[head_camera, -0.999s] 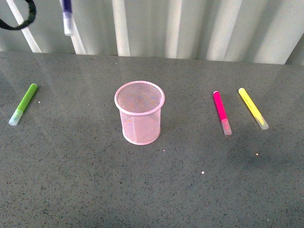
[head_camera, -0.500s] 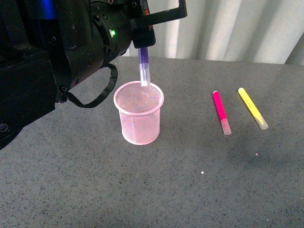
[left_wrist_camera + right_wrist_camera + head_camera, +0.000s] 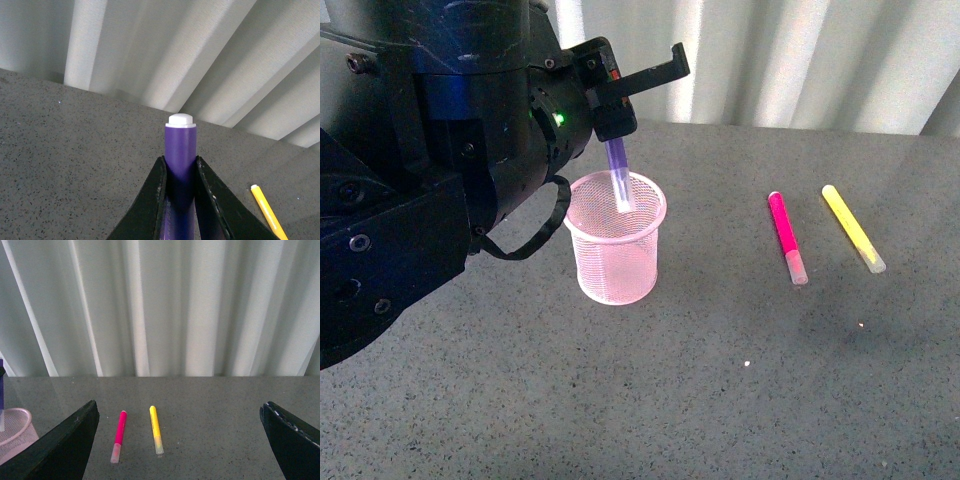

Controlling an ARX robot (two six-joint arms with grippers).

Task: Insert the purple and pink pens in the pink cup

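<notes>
The left gripper grips the purple pen tightly, its clear tip inside the pink cup, while the right gripper gapes wide, empty.

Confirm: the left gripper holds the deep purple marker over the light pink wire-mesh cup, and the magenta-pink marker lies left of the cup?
No: in the front view the magenta-pink marker lies right of the light pink wire-mesh cup.

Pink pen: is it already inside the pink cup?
No, the pink pen lies flat on the table, right of the pink cup.
</notes>
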